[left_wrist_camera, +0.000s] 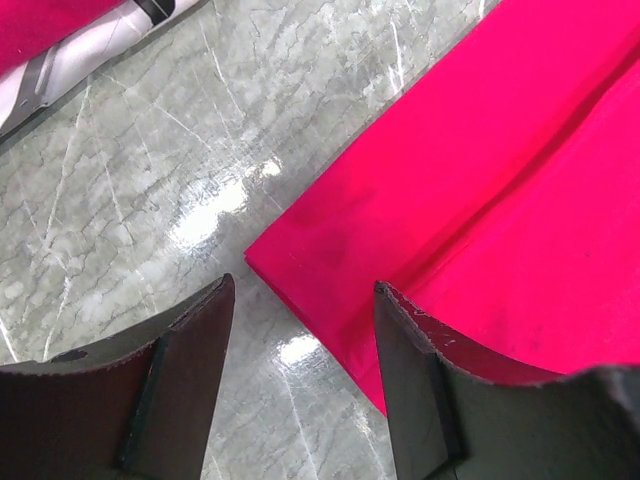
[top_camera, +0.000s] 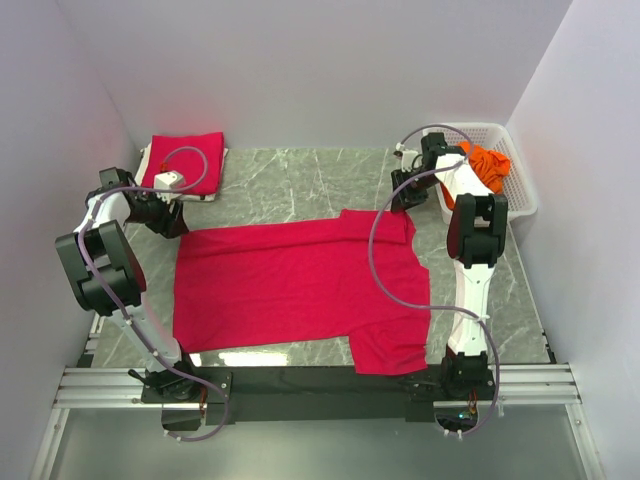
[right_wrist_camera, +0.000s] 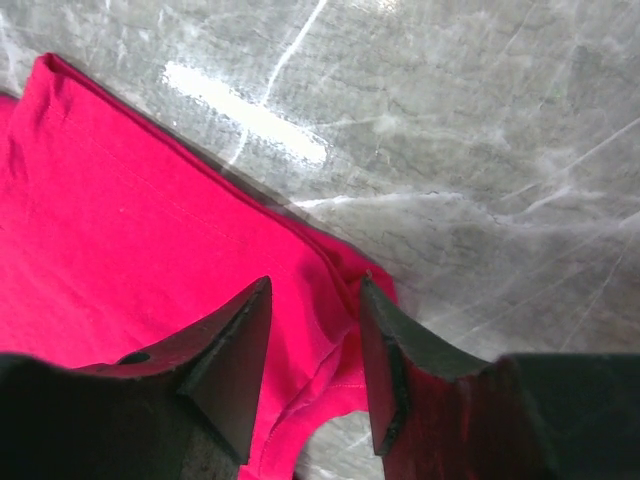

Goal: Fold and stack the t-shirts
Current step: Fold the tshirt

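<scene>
From above I see the crimson shirt (top_camera: 290,285) spread flat in the middle of the table (top_camera: 300,185), a folded red shirt (top_camera: 185,160) at 10 o'clock and an orange shirt (top_camera: 487,165) in the white basket (top_camera: 520,190) at 2 o'clock, with my left gripper (top_camera: 174,220) at the spread shirt's 10 o'clock corner and my right gripper (top_camera: 403,198) at its 1 o'clock corner. On the left wrist view the claw is released, fingers (left_wrist_camera: 190,380) apart, the shirt corner lying flat just ahead. On the right wrist view that claw is released too, straddling the shirt's edge, cloth slack between its fingers.

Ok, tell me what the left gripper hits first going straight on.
The left gripper would likely meet the corner of the spread red t-shirt, lying between its open jaws; height above the table unclear.
</scene>
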### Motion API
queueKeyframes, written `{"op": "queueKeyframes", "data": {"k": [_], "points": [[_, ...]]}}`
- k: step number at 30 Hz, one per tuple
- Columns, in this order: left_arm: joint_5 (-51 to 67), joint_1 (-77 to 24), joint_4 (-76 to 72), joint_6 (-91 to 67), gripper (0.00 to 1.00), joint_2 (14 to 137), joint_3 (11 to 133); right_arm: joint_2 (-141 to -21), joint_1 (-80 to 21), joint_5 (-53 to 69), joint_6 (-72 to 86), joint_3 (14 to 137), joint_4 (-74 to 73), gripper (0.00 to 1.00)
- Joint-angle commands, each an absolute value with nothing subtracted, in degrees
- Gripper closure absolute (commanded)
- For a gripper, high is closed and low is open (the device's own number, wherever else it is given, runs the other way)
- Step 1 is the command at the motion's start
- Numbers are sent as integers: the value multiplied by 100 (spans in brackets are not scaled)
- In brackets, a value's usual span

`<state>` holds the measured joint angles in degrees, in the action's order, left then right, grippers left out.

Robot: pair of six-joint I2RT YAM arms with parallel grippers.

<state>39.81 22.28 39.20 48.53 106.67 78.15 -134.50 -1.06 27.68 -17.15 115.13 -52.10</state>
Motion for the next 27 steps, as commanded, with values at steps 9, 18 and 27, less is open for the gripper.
{"op": "queueKeyframes", "data": {"k": [9,18,27], "points": [[4184,2197,3902,4816,37,10608,8059,-13219,-158,2734,-1793,11716,-5300,62],[4201,2189,3885,4843,37,10564,8024,-12867,-158,2391,-2013,11347,-5300,68],[4219,2197,3902,4852,37,10573,8016,-12779,-158,2347,-1960,11470,-5344,68]]}}
